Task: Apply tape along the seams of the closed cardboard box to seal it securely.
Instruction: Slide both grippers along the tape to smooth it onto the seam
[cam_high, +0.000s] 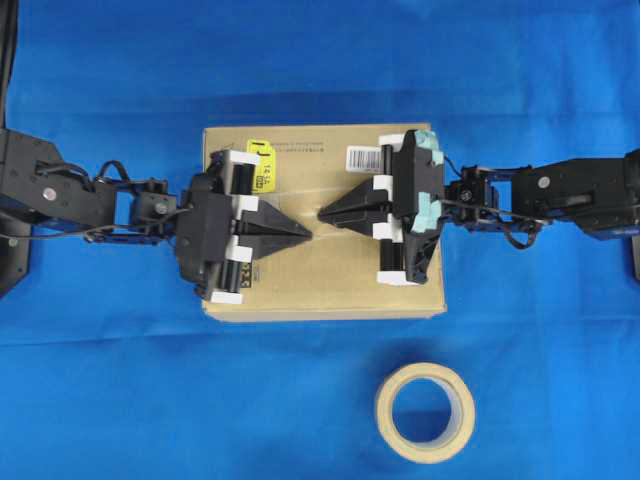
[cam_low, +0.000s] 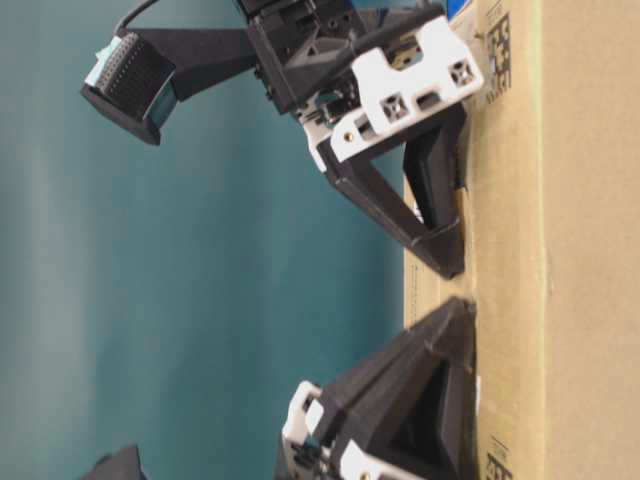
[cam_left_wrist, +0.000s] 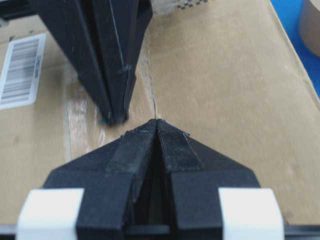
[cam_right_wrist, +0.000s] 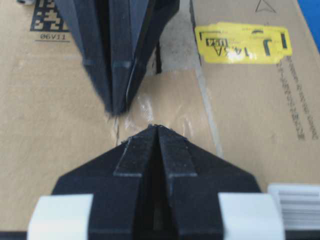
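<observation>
**Pressing the tape down over the centre seam**

Pressing is the step in hand, as I judge it: both grippers sit over the middle of the cardboard box (cam_high: 330, 280), tips pointing at each other and close together but apart. The left gripper (cam_high: 303, 232) has its fingers (cam_left_wrist: 172, 145) fully together with nothing between them; the right gripper (cam_high: 325, 213) is likewise closed and empty. The box rests on the blue tabletop (cam_high: 120, 400), with the tape roll (cam_high: 426, 412) lying apart in front of it.

The tape (cam_right_wrist: 172, 107), a tan piece with a glossy, wrinkled patch, lies on the box top across the seam (cam_right_wrist: 159, 57), directly under the two tips. In the table-level view the tips appear to be at or just above the cardboard; contact cannot be confirmed.

To do this well, the closed tips should bear down lightly and stroke outward from the middle along the seam, each toward its own side, so wrinkles flatten instead of bunching. Too much force could dent the flaps; dragging a sticky edge could lift the piece.
</observation>
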